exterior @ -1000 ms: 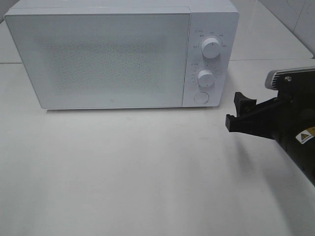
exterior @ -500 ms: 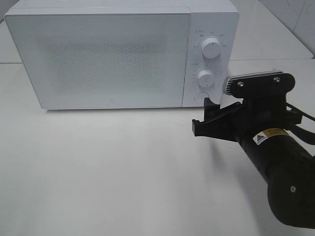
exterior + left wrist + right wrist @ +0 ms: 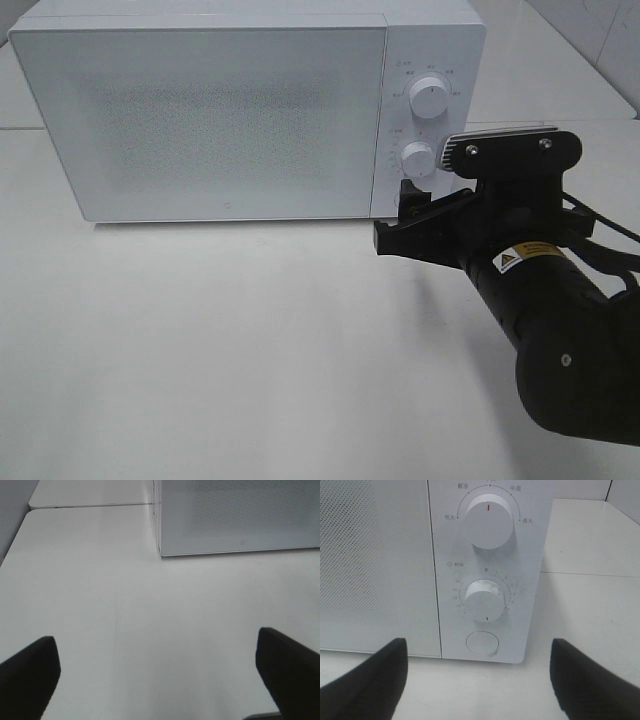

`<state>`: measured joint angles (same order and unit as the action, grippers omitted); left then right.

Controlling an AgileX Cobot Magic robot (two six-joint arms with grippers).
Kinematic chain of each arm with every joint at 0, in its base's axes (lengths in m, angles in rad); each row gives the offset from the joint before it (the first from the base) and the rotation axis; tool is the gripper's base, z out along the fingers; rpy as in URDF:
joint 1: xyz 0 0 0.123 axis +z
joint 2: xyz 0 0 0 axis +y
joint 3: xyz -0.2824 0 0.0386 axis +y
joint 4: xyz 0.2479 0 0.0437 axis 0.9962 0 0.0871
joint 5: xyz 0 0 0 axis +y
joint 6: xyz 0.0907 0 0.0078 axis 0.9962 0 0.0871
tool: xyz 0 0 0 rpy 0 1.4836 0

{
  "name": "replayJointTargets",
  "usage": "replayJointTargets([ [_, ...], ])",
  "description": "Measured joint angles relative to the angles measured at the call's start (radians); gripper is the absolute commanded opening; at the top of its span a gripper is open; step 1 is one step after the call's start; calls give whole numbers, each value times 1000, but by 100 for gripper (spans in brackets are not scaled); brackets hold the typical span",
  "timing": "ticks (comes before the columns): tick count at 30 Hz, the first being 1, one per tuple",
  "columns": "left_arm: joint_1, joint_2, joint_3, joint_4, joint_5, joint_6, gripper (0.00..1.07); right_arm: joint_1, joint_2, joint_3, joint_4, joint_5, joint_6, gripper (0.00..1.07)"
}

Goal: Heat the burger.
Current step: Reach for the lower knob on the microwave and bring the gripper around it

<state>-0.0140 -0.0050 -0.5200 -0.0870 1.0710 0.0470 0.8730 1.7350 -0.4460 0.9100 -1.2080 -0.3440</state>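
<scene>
The burger is out of view. A white microwave (image 3: 220, 110) stands at the back of the table with its door shut. My right gripper (image 3: 395, 218) is open with nothing between its fingers. It hovers just in front of the lower part of the control panel. In the right wrist view the right gripper (image 3: 477, 672) frames the round door button (image 3: 481, 643) below the timer knob (image 3: 485, 599). The left gripper (image 3: 155, 647) is open and empty above bare table, short of the microwave's left front corner (image 3: 161, 550).
The white tabletop (image 3: 230, 340) spreads in front of the microwave. The upper power knob (image 3: 428, 97) and the timer knob (image 3: 418, 158) sit on the right-hand panel. A table seam (image 3: 90, 505) runs behind the microwave's left side. The right arm's black body (image 3: 560, 330) fills the lower right.
The right arm has swung in from the right edge toward the microwave's control panel, and its fingers now stand in front of the round button. The left gripper's earlier position is not shown.
</scene>
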Motion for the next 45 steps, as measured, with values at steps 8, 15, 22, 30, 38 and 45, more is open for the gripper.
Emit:
replayJointTargets([
  [8,0,0,0,0,0,0,100,-71,17,-17,-55,0,1,76],
  [15,0,0,0,0,0,0,100,-129,95,-84,-104,0,27,76],
  [22,0,0,0,0,0,0,100,-168,183,-183,-143,0,42,76],
  [30,0,0,0,0,0,0,100,-196,251,-261,-184,0,54,76],
  [38,0,0,0,0,0,0,100,-234,325,-321,-214,10,78,76],
  [45,0,0,0,0,0,0,100,-256,343,-340,-221,9,86,76],
])
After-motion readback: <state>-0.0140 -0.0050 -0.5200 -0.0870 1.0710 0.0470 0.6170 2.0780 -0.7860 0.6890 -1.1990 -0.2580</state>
